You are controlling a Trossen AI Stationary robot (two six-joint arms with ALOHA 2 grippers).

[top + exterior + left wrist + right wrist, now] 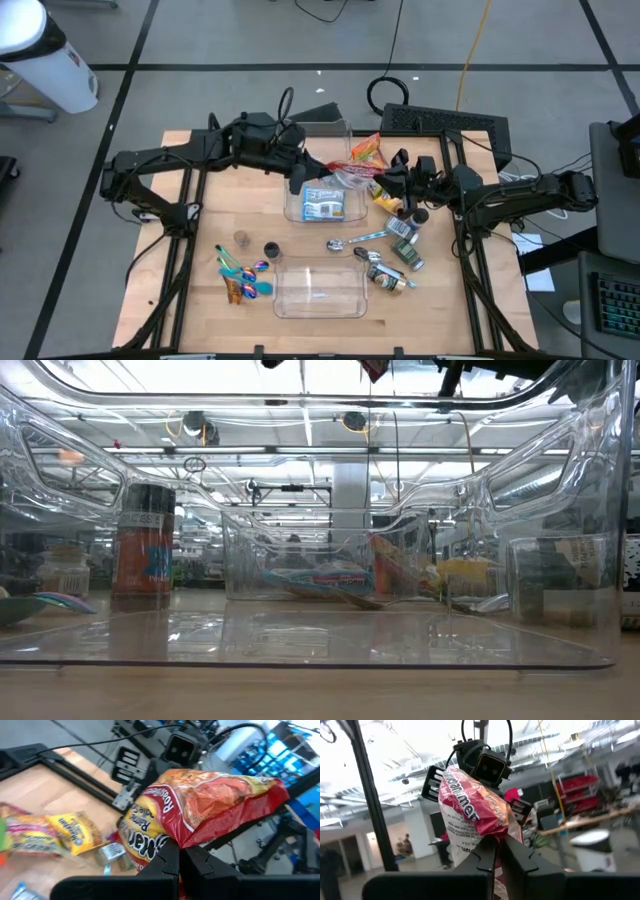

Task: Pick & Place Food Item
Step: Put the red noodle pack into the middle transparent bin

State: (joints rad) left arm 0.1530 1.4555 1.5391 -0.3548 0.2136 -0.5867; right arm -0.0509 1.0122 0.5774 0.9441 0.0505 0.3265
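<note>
Both pairs of jaws are clamped on the same thing: a crinkly red and orange foil ramen packet [200,805], caught between the two arms above the far middle of the table. Seen from the left wrist, the left gripper [179,862] pinches the packet's lower edge with its fingers pressed together; seen from the right wrist, the right gripper [496,851] nips the opposite edge just as tightly, with the other arm's wrist camera looking back from behind the packet. From overhead the two grippers meet near the packet [366,150], held in the air over the right part of the clear plastic bin [345,208] that holds a blue and white pouch [324,203].

By its look the packet is light and soft, slippery foil round a brittle noodle block, so it will sag and twist from a corner hold and may slide out of a pinch on smooth film. A crimped seam end seems the safest place to grip, since squeezing the middle risks crushing the noodles.

Farther out, a second, empty clear tray [320,290] sits near the front edge, with metal spoons [355,241], small bottles [405,250] and coloured plastic cutlery [243,275] scattered on the wooden table [190,310].
</note>
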